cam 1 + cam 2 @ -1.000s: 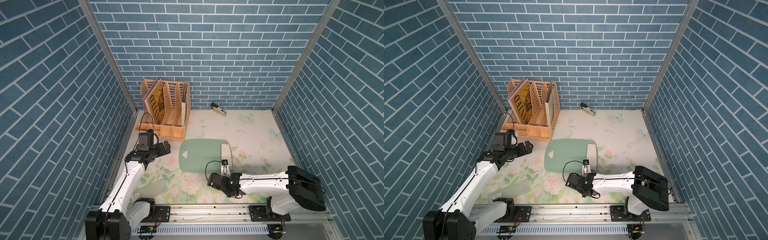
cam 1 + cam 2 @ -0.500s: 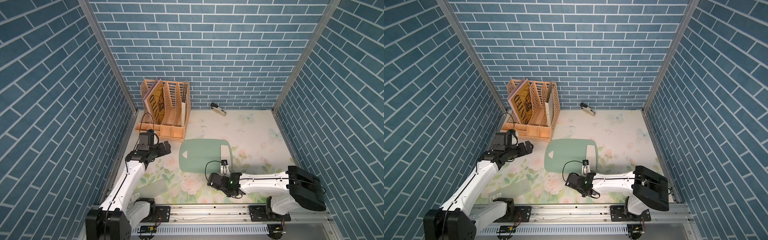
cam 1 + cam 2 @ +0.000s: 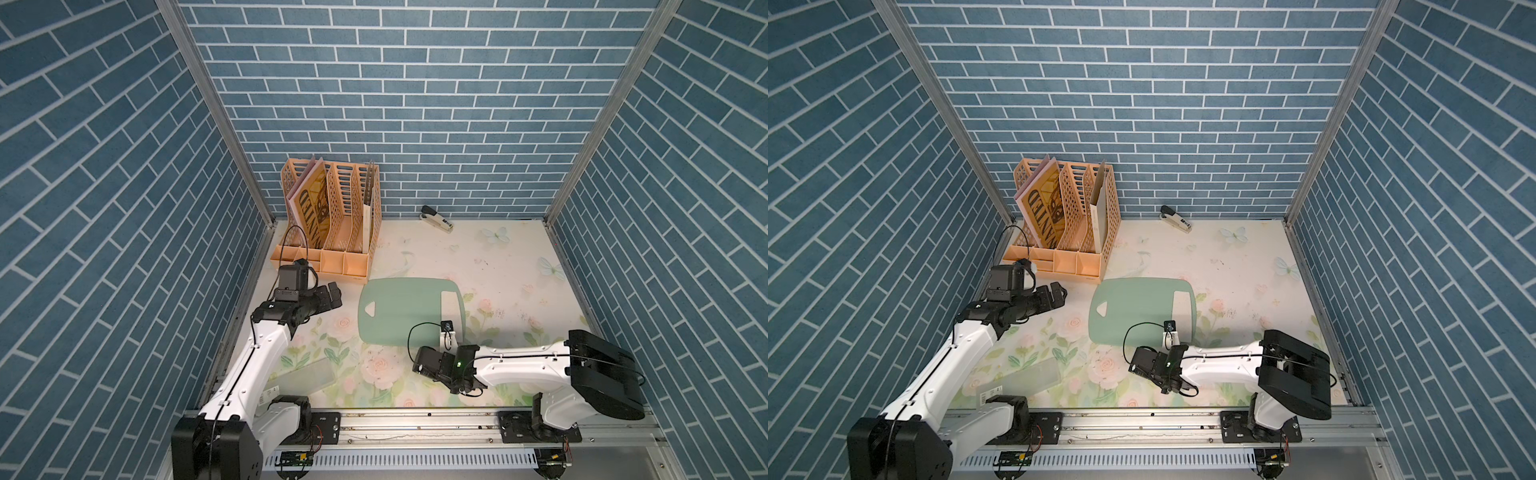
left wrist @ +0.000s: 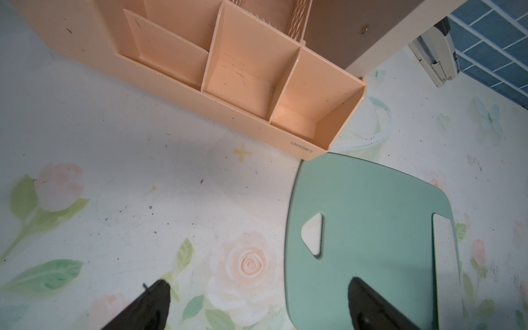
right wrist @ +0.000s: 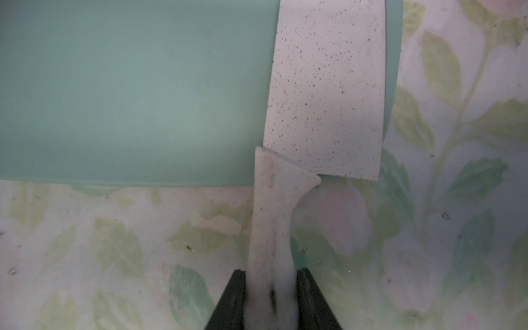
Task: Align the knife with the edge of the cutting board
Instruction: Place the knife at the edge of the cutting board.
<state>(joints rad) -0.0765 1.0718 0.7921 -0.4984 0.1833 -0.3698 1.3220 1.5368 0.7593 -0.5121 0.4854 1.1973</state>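
A bimanual robot cell, seen from above and from both wrists, with the alignment judged almost finished. The white speckled knife [image 5: 325, 85] lies with its broad blade flat on the pale green cutting board [image 3: 399, 311], along the short side farthest from the board's triangular hole. In the right wrist view the blade's outer long edge runs nearly parallel to the board's edge, with only a thin sliver of green showing outside it. The cream handle sticks out past the board's near long edge, over the floral tabletop [image 3: 519, 266]. The right gripper [image 5: 271, 275] pinches the end of that handle, with its black jaws pressed against both sides. What seems left is a slight nudge if the edges are to match exactly, then letting go and backing off. The left gripper [image 4: 258, 285] hovers beside the hole end of the board with its jaws spread wide, holding nothing. For room to move, bare tabletop lies beyond the knife side of the board and towards the rail. The peach file organizer [image 3: 332, 232] stands close to the board's far corner on the hole side. The stapler [image 3: 436, 218] sits well apart by the back wall, and a translucent sheet [image 3: 307, 376] lies near the left arm's base.
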